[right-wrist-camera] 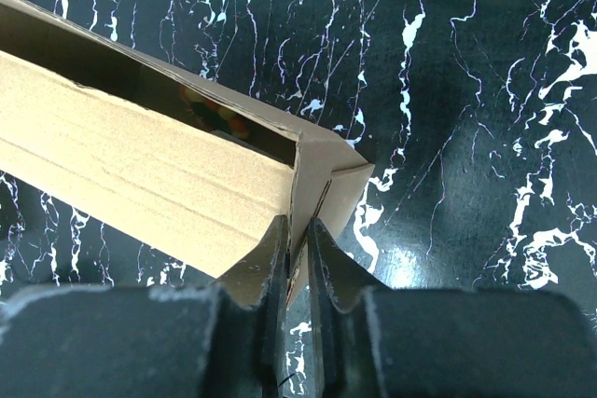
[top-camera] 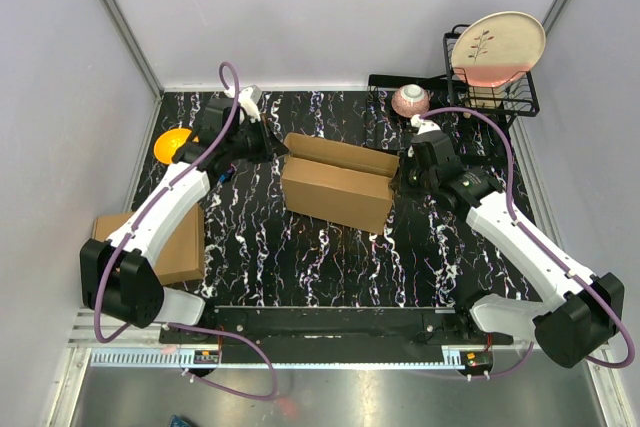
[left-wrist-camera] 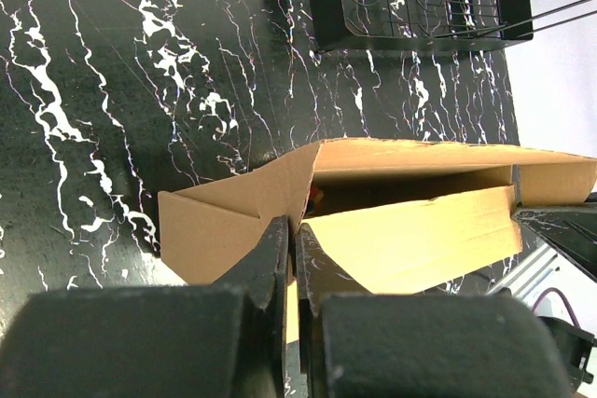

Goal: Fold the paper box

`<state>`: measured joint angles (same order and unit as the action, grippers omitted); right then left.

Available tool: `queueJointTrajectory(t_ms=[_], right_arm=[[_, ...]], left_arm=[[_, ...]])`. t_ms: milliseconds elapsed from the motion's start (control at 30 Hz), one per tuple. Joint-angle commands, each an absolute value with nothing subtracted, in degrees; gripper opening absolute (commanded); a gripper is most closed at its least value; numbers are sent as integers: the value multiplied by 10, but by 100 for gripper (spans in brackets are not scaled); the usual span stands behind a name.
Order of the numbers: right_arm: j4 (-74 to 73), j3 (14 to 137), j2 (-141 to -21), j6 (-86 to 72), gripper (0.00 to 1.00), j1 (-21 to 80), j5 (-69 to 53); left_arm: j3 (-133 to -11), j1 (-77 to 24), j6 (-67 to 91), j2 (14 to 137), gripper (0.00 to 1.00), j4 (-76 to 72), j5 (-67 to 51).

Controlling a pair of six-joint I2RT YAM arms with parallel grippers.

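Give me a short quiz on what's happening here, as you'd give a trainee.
1. True or false: the left gripper and the right gripper each pinch an end of the box.
2. Where does the plate stand? A: in the rack. B: inside the box. C: held by a gripper.
3. Which gripper is nearer the orange bowl?
Key: 1 true; 2 A; 3 the left.

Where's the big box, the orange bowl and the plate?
paper box [top-camera: 335,202], top view, middle of its front wall.
orange bowl [top-camera: 170,145], top view, its inside.
plate [top-camera: 497,47], top view, middle of its face.
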<state>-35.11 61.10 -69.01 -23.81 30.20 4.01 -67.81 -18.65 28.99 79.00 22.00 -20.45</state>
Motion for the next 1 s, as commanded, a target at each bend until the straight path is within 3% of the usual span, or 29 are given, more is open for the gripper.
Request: queueJointTrajectory(t_ms=[0, 367, 700, 967], right_arm=[[-408, 580, -730, -227, 0, 317, 32], [-408, 579, -734, -227, 0, 317, 33], [-408, 582, -737, -227, 0, 318, 33], [-409, 585, -737, -227, 0, 319, 33]], left_arm=[[-709, -198, 323, 798, 0, 246, -301], [-700, -193, 336, 796, 0, 240, -328], [-556, -195, 342, 745, 0, 125, -319], [-506, -200, 299, 705, 0, 101, -244]])
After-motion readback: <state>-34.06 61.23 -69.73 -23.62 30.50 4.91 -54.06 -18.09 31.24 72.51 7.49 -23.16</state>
